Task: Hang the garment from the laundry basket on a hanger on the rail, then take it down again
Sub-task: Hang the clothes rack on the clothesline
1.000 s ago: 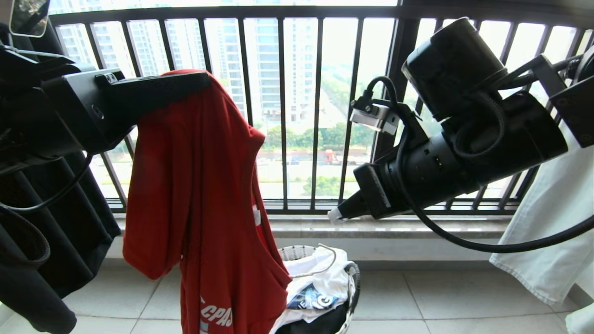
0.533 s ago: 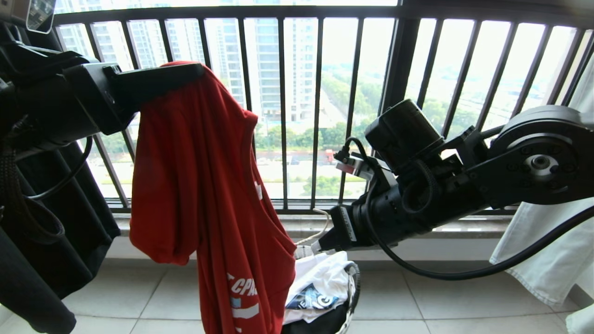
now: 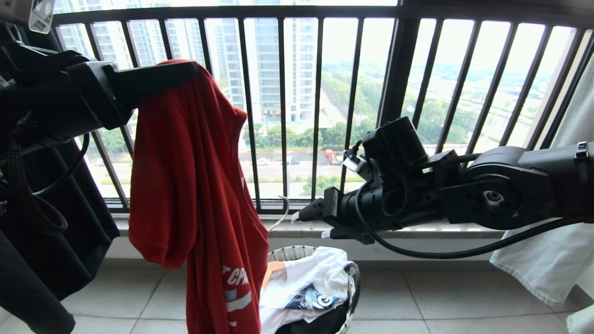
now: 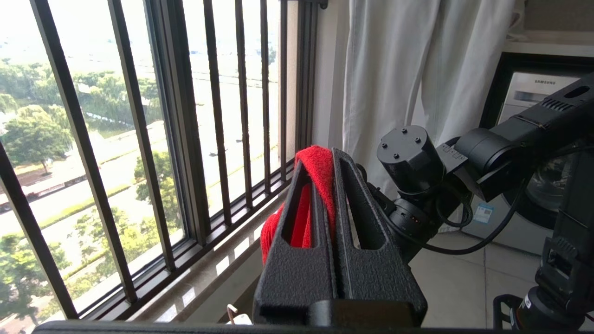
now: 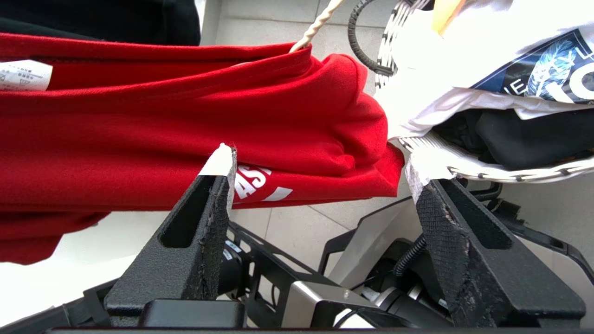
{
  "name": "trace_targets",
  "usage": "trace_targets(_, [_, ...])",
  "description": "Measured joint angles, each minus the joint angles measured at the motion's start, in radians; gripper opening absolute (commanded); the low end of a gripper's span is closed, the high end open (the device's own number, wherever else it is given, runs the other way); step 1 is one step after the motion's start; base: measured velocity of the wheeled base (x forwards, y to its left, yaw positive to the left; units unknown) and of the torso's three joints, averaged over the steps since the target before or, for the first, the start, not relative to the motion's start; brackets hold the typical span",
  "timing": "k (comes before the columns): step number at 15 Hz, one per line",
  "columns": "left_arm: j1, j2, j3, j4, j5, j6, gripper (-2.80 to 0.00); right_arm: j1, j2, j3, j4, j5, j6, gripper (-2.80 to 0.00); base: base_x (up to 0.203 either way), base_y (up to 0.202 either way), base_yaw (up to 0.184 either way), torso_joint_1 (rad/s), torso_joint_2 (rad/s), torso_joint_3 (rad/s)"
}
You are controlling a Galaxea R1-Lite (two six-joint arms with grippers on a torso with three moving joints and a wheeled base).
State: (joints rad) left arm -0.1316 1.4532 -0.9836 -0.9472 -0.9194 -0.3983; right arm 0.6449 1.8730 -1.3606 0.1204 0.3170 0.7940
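Note:
The garment [image 3: 195,185], a red T-shirt with white lettering, hangs bunched from my left gripper [image 3: 185,74], which is shut on its top fold [image 4: 320,160] high in front of the railing. The off-white wire hanger comes out of the shirt's opening [image 5: 315,28]; its hook [image 3: 281,208] stands free between the shirt and my right gripper [image 3: 313,225]. That gripper [image 5: 320,164] is open just above the laundry basket [image 3: 292,253], with nothing between its fingers. The rail is out of view.
A black railing [image 3: 283,116] of vertical bars runs behind everything. The basket holds a white printed T-shirt [image 3: 315,278]. A black garment [image 3: 55,241] hangs at the left, pale cloth [image 3: 547,222] at the right. A washing machine [image 4: 533,93] stands beyond my right arm.
My right arm has dropped from high on the right to just above the basket, beside the shirt, and its jaws have opened. The hanger's hook now stands free by the shirt. My left gripper has lifted the shirt slightly.

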Motion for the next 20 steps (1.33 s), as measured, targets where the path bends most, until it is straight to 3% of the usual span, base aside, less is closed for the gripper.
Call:
trace_targets(5, [0.005,0.0,-0.001,0.0,0.001,0.0,-2.8,-0.019,0.13,-0.048,-0.075,0.023,0.159,0.0,0.0,0.0,0.0,0.0,0.0,0.0])
trace_targets(12, [0.004,0.0,0.0,0.0,0.0,0.0,-2.8,-0.028,0.239,-0.142,-0.078,0.038,0.229,0.0,0.0,0.0,0.0,0.0,0.0,0.0])
trace_targets(13, [0.003,-0.001,0.0,0.0,0.0,0.0,-2.8,-0.026,0.254,-0.159,-0.078,0.041,0.23,-2.8,0.0,0.0,0.0,0.0,0.0,0.0])
trace_targets(20, [0.003,-0.007,0.005,0.0,0.0,-0.001,-2.8,0.022,0.374,-0.357,-0.076,0.097,0.301,-2.8,0.0,0.0,0.0,0.0,0.0,0.0])
